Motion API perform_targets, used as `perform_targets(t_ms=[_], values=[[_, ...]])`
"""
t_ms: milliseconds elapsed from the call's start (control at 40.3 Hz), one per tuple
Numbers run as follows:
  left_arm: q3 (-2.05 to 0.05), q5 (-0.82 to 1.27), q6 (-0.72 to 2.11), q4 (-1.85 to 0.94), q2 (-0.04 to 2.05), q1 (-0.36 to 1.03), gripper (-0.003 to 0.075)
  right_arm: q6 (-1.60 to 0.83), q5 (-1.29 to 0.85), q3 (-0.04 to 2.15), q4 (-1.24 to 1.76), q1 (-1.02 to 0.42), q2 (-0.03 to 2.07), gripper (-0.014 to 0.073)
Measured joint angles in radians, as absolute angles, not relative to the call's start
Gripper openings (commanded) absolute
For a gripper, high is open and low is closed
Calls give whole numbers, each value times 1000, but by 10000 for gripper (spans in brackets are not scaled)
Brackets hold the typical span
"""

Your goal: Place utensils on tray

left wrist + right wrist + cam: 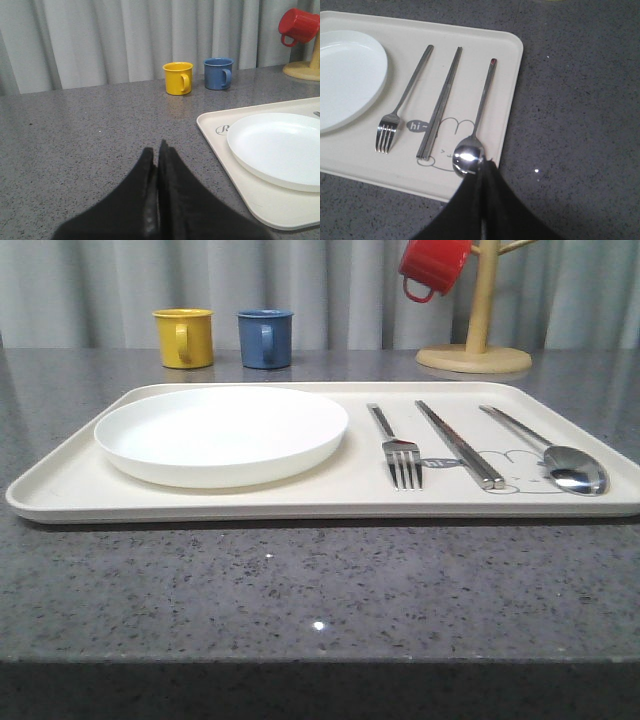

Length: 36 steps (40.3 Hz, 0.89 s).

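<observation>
While both pincers are sitting clenched, empty: right pincer [482, 172] hovering just beside spoon [479, 116] on tray [512, 70]; left pincer [157, 165] over bare desk [85, 140]. Task looking complete; nothing needing placing.

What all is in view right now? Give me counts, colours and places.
tray: one, cream, on the grey table, nearest the camera
plate: one, white, on the tray's left part
fork: one, silver, on the tray right of the plate
chopsticks: one pair, silver, between fork and spoon
spoon: one, silver, rightmost on the tray
yellow mug: one, behind the tray
blue mug: one, right of the yellow mug
red mug: one, hanging on the wooden mug tree
left gripper: black, shut, over bare table
right gripper: black, shut, by the spoon bowl
</observation>
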State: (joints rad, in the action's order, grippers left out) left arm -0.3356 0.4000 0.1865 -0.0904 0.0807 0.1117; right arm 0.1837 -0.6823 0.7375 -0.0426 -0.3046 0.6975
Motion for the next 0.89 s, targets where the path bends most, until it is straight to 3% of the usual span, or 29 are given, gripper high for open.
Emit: perform_targets(t_ms=[174,347,893], values=[[-336,400,186,-90,81,112,-18,184,-531,467,-46,-305,426,-76],[-336,400,186,-90,81,112,-18,183,-471,345,-46,-305,227,-76],[-336,400,186,-90,81,112,-18,181,-447,334,-46,-305,169,-76]])
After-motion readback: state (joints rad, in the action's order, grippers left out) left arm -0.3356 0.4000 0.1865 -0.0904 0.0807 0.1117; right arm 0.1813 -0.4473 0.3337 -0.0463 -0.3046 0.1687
